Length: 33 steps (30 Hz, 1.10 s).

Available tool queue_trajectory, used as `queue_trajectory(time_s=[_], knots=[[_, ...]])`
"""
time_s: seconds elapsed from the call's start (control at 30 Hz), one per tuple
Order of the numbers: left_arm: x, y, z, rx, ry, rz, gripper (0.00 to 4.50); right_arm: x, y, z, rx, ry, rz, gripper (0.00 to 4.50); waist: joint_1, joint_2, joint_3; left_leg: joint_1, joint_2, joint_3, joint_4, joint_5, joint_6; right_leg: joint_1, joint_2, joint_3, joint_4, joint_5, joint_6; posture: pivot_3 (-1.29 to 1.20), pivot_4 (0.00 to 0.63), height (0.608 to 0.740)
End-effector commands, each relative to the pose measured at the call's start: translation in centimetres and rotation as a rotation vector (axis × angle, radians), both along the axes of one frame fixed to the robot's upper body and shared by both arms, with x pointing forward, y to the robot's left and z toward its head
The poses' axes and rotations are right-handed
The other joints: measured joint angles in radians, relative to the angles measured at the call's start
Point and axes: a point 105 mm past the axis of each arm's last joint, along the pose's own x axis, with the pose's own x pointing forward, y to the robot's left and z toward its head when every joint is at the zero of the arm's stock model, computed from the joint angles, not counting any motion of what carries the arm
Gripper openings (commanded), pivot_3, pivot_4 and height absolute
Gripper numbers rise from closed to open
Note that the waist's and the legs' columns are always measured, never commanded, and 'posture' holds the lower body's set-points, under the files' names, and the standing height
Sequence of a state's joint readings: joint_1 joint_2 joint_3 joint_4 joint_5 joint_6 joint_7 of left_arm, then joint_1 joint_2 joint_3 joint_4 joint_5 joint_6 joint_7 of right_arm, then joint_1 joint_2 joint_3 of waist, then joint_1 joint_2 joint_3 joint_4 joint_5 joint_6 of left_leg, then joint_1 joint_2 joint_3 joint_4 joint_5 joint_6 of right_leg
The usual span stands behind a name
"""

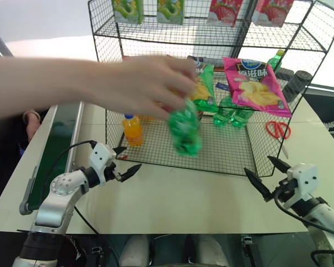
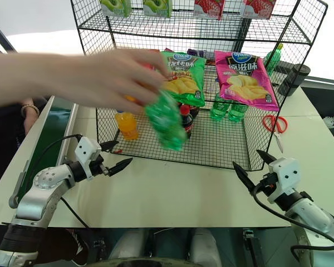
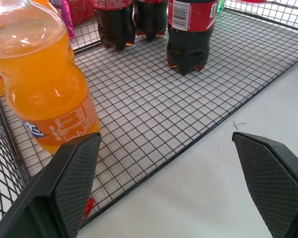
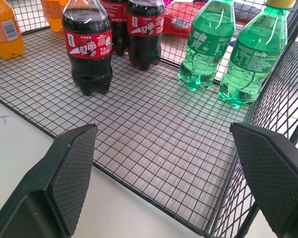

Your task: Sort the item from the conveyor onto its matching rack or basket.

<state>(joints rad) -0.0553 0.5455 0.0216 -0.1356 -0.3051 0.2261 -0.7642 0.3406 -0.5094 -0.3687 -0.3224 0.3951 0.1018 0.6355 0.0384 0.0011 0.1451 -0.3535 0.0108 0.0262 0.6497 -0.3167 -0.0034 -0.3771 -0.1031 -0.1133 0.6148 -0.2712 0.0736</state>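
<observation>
A person's hand (image 1: pixel 139 83) holds a green soda bottle (image 1: pixel 185 132) tilted above the floor of the black wire rack (image 1: pixel 222 153); its cap is hidden by the hand. Two more green bottles (image 4: pixel 206 44) stand upright at the rack's back right. The dark green conveyor (image 1: pixel 53 144) runs along the table's left side with nothing on it that I can see. My left gripper (image 1: pixel 129 158) is open at the rack's front left corner, near the orange bottle (image 3: pixel 44 89). My right gripper (image 1: pixel 260 165) is open at the rack's front right corner, empty.
Cola bottles (image 4: pixel 87 49) stand mid-rack. A green chip bag (image 1: pixel 203 89) and a pink one (image 1: pixel 255 83) hang above them, with cartons (image 1: pixel 172 10) on the upper shelf. Red scissors (image 1: pixel 278 129) and a black cylinder (image 1: pixel 298 83) sit right of the rack. White tabletop (image 1: pixel 178 200) lies in front.
</observation>
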Motion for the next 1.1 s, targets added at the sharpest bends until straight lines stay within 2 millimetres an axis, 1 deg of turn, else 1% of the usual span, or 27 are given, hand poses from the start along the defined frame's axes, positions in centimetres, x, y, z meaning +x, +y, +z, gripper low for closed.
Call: queue_trajectory(time_s=[0.03,0.63,0.83,1.03,1.1], knots=[[0.2,0.0,1.0,-0.002,-0.047,-0.002,4.50,0.2,0.6,1.5,-0.016,-0.052,0.017,4.45,0.000,0.000,0.000,0.000,0.000,0.000,0.000,0.000,0.000,0.000,0.000,0.000,0.000,0.000,0.000,0.00,0.150,0.732],[-0.5,0.8,1.3,-0.022,-0.043,0.042,4.50,1.0,1.4,2.2,-0.008,-0.062,0.058,4.45,-0.001,0.000,0.000,0.000,0.000,0.000,0.000,0.000,0.000,0.000,0.000,0.000,0.000,0.000,0.000,0.00,0.150,0.732],[-0.8,1.5,1.8,-0.045,-0.054,0.093,4.50,1.9,2.1,2.4,-0.003,-0.071,0.095,4.45,-0.001,0.000,0.000,0.000,0.000,0.000,0.000,0.000,0.000,0.000,0.000,0.000,0.000,0.000,0.000,0.00,0.150,0.732],[-1.2,2.9,2.8,-0.141,-0.071,0.189,4.50,3.0,3.3,2.9,0.001,-0.080,0.146,4.45,-0.001,0.000,0.000,0.000,0.000,0.000,0.000,0.000,0.000,0.000,0.000,0.000,0.000,0.000,0.000,0.00,0.150,0.732],[-1.5,3.8,3.2,-0.176,-0.075,0.223,4.50,3.2,3.4,3.0,0.001,-0.084,0.160,4.45,-0.001,0.000,0.000,0.000,0.000,0.000,0.000,0.000,0.000,0.000,0.000,0.000,0.000,0.000,0.000,0.00,0.150,0.732]])
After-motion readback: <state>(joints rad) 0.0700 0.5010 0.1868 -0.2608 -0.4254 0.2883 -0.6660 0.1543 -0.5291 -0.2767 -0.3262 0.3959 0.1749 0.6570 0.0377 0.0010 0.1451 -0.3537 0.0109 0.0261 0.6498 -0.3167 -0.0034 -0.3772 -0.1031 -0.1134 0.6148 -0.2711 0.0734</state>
